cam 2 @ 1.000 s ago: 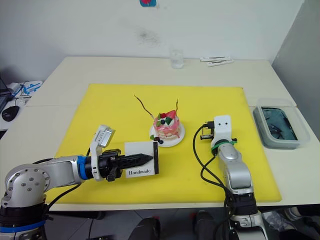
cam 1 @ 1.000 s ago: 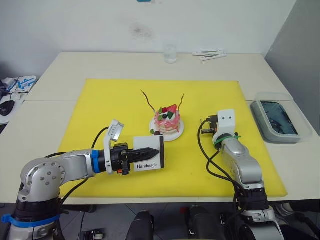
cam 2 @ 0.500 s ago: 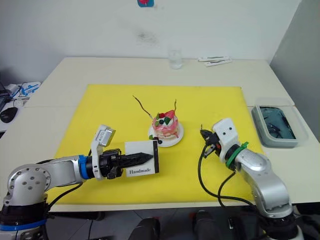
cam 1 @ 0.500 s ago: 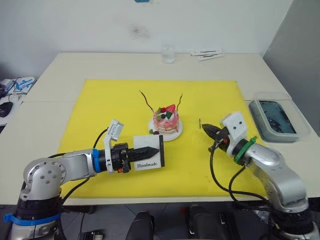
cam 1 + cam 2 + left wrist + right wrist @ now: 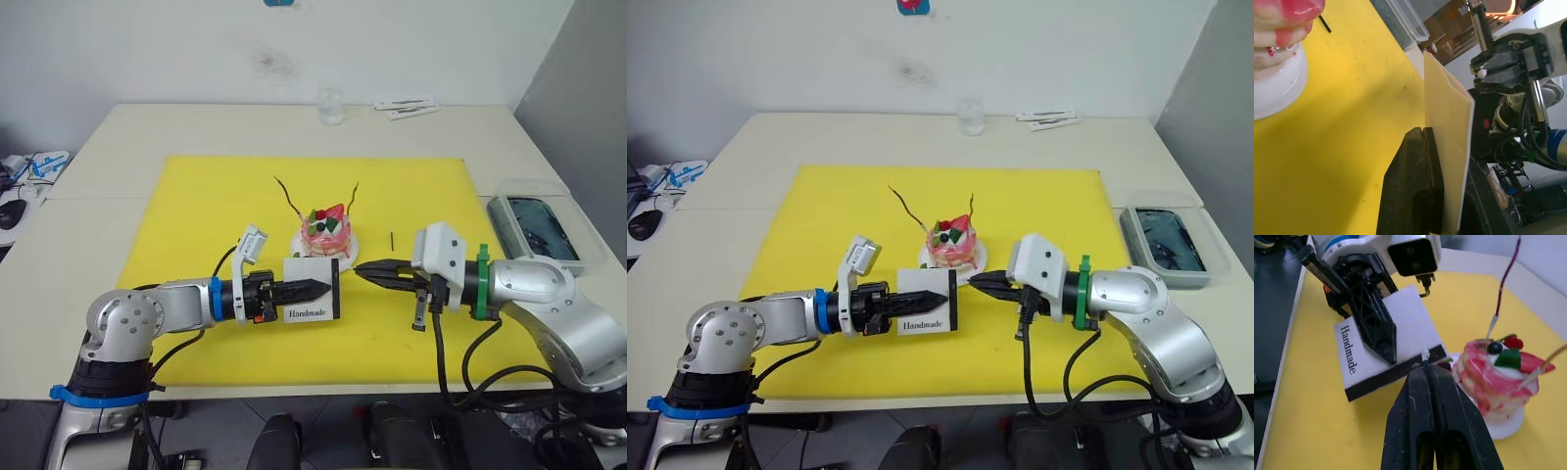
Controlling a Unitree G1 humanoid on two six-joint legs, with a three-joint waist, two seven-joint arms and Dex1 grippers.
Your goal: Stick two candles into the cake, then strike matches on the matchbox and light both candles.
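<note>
I have the left gripper (image 5: pixel 318 288) clamped on the matchbox (image 5: pixel 313 287), holding it up on edge just in front of the cake (image 5: pixel 327 235), black strip turned toward the right arm so there is a rough face to strike against. My right gripper (image 5: pixel 364 271) has its fingers pinched together on a match (image 5: pixel 1424 357), whose pale head sits right at that strip in the right wrist view; I judge this to be the start of a strike, not yet lit.

Both candles (image 5: pixel 288 199) already stand in the cake, one leaning out at about 10 o'clock, the other at 1 o'clock, unlit. The cake rests on its plate (image 5: pixel 347 260) near the middle of the yellow mat (image 5: pixel 176 215).

The second match (image 5: pixel 392 240) lies on the mat at 3 o'clock from the cake, near the right gripper. Farther off: a glass (image 5: pixel 331 104) at 12 o'clock by the wall, a clear tray (image 5: pixel 541 230) off the mat at 3 o'clock. The plate sits very close behind the strike point, so I would keep the stroke short and away from the cake; the right arm's dangling cable (image 5: pixel 434 338) drags over the mat.
</note>
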